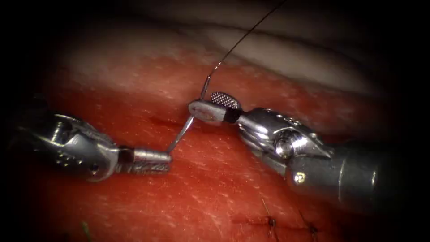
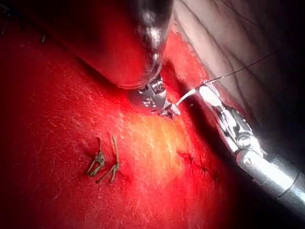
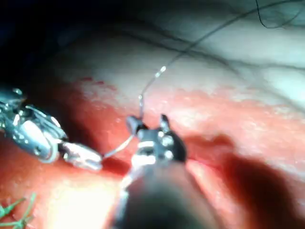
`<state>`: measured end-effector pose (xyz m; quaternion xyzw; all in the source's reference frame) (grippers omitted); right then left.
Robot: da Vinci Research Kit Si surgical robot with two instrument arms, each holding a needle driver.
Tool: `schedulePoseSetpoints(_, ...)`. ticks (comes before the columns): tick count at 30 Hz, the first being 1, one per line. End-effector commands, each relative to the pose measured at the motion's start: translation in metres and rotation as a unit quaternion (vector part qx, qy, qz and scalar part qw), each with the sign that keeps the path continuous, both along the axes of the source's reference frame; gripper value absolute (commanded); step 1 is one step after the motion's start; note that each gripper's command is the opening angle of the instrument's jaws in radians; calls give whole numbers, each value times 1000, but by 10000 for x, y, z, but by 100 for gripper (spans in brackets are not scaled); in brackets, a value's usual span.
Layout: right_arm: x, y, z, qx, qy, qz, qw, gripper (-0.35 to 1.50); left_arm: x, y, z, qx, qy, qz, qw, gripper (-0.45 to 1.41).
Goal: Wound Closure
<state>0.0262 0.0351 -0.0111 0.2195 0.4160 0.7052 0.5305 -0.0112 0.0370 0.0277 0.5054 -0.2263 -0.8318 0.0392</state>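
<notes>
1. The needle (image 1: 186, 127) is held clear above the tissue (image 1: 215, 188), over the cut (image 1: 156, 120).
2. Its tip end is pinched by the left gripper (image 1: 168, 160).
3. The right gripper (image 1: 210, 105) is spread around its thread (image 1: 242, 38) end.
4. A slipping pinch could drop the needle.

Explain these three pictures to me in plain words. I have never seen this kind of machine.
This is a surgical practice robot with two thin arms, sewing shut a cut in pork belly, the tissue. One picture looks down from an endoscope; the other two come from small cameras near each arm's wrist. The left tool has its jaws shut on the curved needle at one end. The right tool, jaws open, sits around the needle nearer its thread end. The needle is above the tissue, not in it. Dark thread trails up from it. Finished stitches and green cut ends of thread lie on the tissue.
</notes>
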Motion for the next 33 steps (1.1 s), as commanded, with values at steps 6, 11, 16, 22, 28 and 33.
schedulePoseSetpoints(6, 21, 3, 4, 15, 21, 1, 1000, 49, -7, -5, 6, 2, -2, 2, 1000, -35)
schedulePoseSetpoints(11, 23, 3, 5, 23, 27, 8, 999, 41, -7, -6, 6, 2, -3, 3, 1000, -35)
schedulePoseSetpoints(16, 26, 5, 4, 21, 33, 13, 999, 39, -9, -6, 7, 1, -3, 4, 1000, -35)
schedulePoseSetpoints(22, 26, 3, 3, 64, 41, 30, 997, -35, -8, -7, 5, 2, -4, 4, 1000, -35)
schedulePoseSetpoints(28, 26, 2, 4, 66, 33, 32, 997, -35, -11, 0, 6, 57, -44, 0, 997, 41)
schedulePoseSetpoints(33, 25, 3, 5, 57, 31, 28, 997, -35, -20, 1, 3, 135, -68, 42, 988, 64)
